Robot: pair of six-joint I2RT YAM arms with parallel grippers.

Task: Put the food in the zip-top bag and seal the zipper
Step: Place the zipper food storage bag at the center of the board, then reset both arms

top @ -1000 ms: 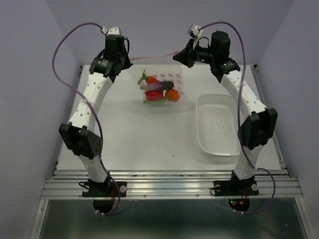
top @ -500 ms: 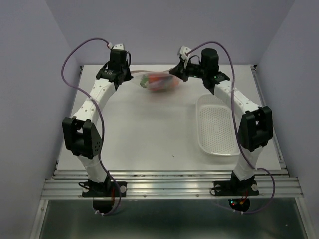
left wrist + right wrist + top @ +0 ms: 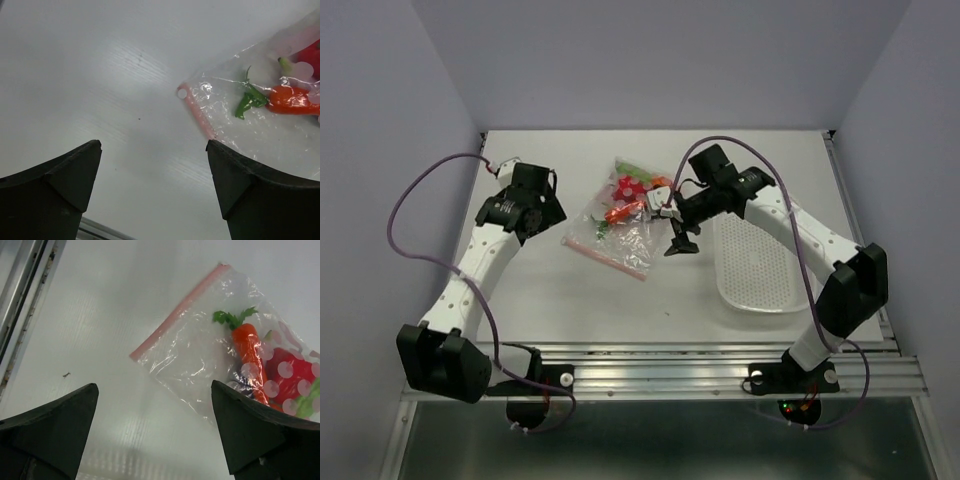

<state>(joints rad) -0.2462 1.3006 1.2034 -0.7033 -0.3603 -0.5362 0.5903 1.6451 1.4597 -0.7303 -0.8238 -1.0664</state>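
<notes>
While the zip-top bag (image 3: 610,228) lies on the table (image 3: 620,300) holding the food (image 3: 628,190), we see the left gripper (image 3: 152,146) and right gripper (image 3: 154,387) spread wide, empty.

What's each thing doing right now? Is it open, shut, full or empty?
zip-top bag: lying flat, food inside.
zipper: lying straight; sealed or not, cannot tell.
basket: upright, nothing seen in it.
left claw: open, holding nothing.
right claw: open, holding nothing.
</notes>
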